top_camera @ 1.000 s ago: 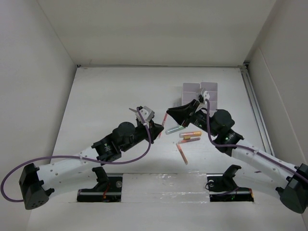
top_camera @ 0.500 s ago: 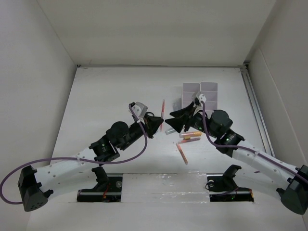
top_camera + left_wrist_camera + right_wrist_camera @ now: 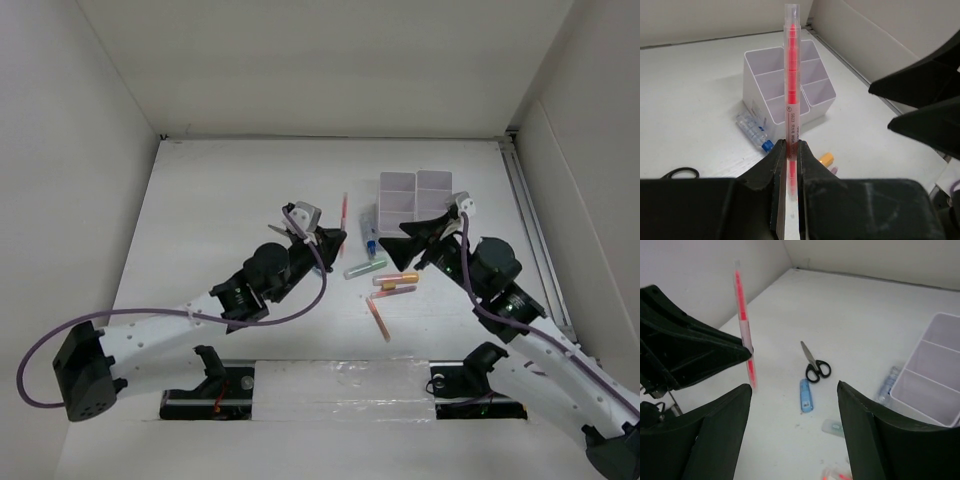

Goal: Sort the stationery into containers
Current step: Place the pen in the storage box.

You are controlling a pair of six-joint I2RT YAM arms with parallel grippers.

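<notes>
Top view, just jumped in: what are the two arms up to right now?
The left gripper is shut on the thin red pen, which sticks out past its fingertips, short of the white organiser. The right gripper is open and empty, facing it. The scissors, a blue tube and several markers lie on the table outside the organiser.

In the left wrist view, the red pen's (image 3: 791, 75) lower end shows between the fingers of the left end effector (image 3: 791, 144), which hides the scissors' (image 3: 680, 170) blades. The right wrist view's edge crops the white organiser (image 3: 922, 404).
</notes>
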